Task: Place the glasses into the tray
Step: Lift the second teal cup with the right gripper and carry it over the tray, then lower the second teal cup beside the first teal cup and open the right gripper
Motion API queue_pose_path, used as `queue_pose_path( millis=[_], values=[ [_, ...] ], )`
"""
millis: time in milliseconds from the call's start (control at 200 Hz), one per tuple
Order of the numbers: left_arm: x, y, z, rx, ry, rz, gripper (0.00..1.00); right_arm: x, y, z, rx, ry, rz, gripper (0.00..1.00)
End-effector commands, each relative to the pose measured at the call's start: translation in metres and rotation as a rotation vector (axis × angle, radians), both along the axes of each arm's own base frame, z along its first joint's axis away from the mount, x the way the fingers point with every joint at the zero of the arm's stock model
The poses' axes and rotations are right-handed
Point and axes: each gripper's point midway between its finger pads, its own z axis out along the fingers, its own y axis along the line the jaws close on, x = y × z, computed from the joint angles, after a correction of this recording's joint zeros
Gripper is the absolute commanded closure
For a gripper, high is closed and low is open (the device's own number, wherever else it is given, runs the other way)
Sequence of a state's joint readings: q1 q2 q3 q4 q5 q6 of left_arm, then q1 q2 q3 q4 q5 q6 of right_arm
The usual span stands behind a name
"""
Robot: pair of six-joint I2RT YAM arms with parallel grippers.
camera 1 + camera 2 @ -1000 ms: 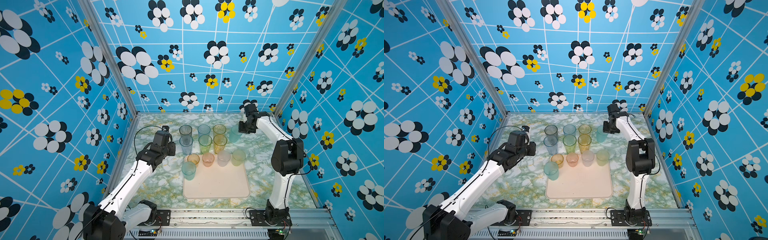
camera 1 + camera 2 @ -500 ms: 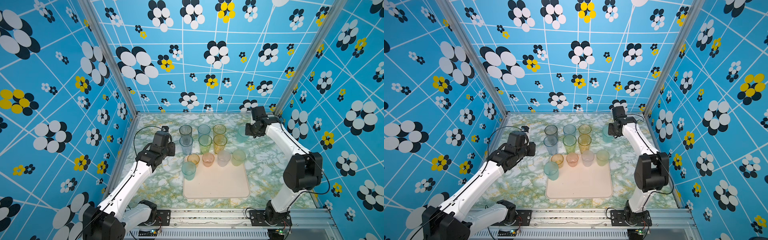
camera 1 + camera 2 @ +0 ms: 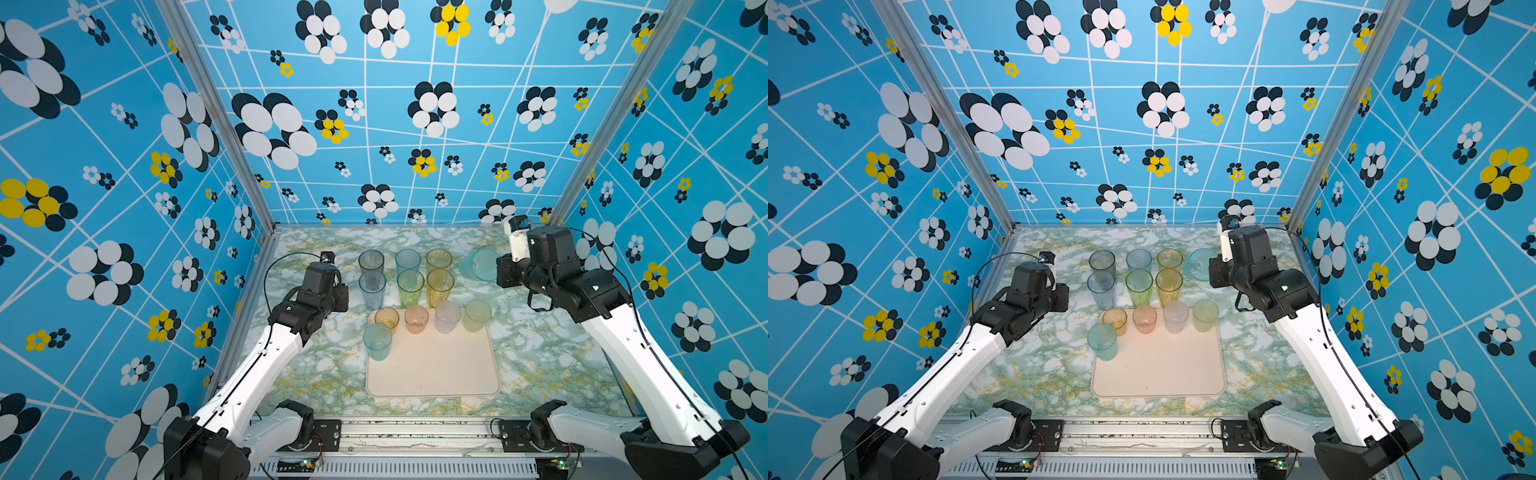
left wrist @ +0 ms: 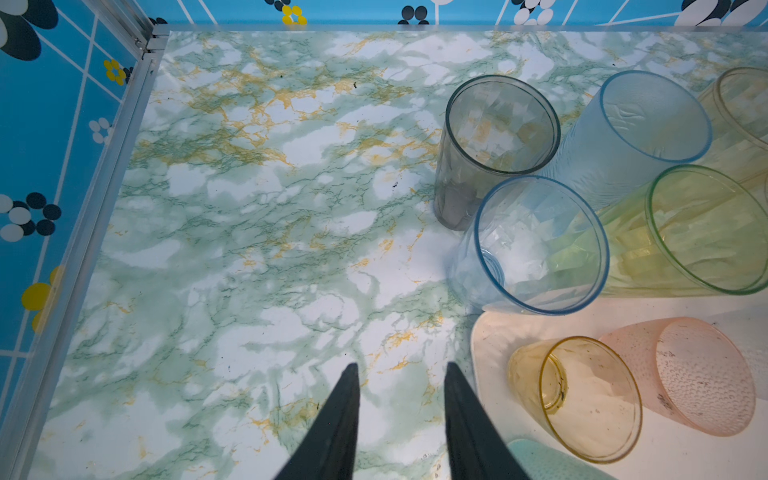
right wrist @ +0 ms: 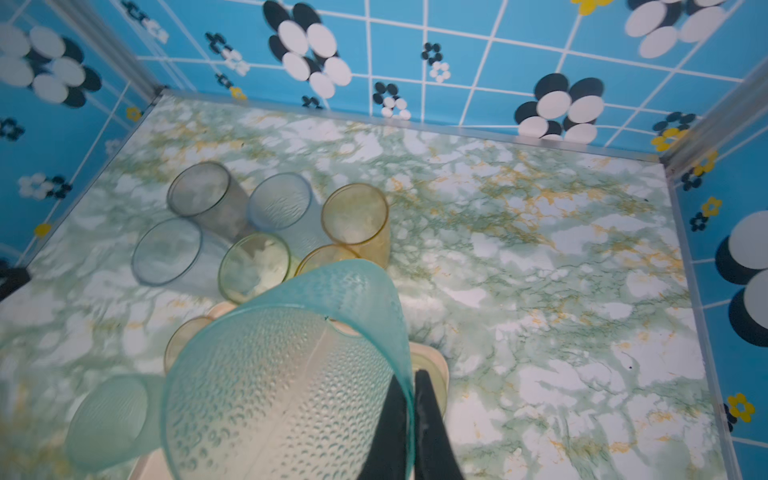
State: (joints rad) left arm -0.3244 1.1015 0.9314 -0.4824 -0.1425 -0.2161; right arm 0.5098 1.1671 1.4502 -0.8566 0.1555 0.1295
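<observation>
Your right gripper [image 5: 412, 419] is clamped on the rim of a teal tumbler [image 5: 282, 386], while your left gripper [image 4: 399, 399] is parted and holds nothing.

You hold the teal tumbler tilted, its mouth toward the gripper, with one finger inside the wall and one outside. In both top views it sits off the tray [image 3: 432, 374], beyond the tray's far right corner and just beside the back amber glass. Your left gripper hangs over the bare marble table [image 4: 249, 249], left of the tray. Four short tumblers [image 3: 416, 319] line the tray's far edge. A second teal tumbler [image 3: 377, 340] stands at the tray's left edge; you cannot tell whether its base is inside the rim. Six tall tumblers [image 3: 410, 286] stand in two rows on the table behind the tray.
</observation>
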Motion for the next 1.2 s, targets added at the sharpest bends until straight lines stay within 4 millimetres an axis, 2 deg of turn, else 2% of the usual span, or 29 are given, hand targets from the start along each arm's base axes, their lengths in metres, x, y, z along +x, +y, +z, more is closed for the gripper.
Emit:
queue_pose_path(
  millis=[0,155,270,465,585,780,945,1195],
  values=[
    [0.006,-0.002,0.007,-0.003,0.001,-0.012,0.64,-0.041,0.023,-0.003,-0.077,0.037,0.155,0.98],
    [0.008,-0.005,0.009,-0.011,0.008,-0.017,0.64,-0.092,0.067,-0.037,-0.161,0.137,0.378,0.98],
    [0.007,-0.006,0.012,-0.018,0.007,-0.019,0.64,-0.123,0.099,-0.064,-0.203,0.201,0.499,0.98],
    [0.004,-0.007,0.011,-0.012,0.014,-0.021,0.64,-0.152,0.152,-0.098,-0.237,0.266,0.627,0.98],
    [0.003,-0.009,0.010,-0.013,0.017,-0.024,0.64,-0.158,0.182,-0.116,-0.210,0.298,0.663,0.98],
    [0.002,-0.009,0.010,-0.008,0.020,-0.026,0.65,-0.163,0.216,-0.139,-0.184,0.341,0.688,0.98],
    [0.001,-0.010,0.008,-0.011,0.022,-0.032,0.64,-0.161,0.229,-0.158,-0.248,0.377,0.689,0.98],
    [0.000,-0.010,0.005,-0.008,0.025,-0.034,0.65,-0.155,0.246,-0.170,-0.264,0.378,0.696,0.98]
  ],
)
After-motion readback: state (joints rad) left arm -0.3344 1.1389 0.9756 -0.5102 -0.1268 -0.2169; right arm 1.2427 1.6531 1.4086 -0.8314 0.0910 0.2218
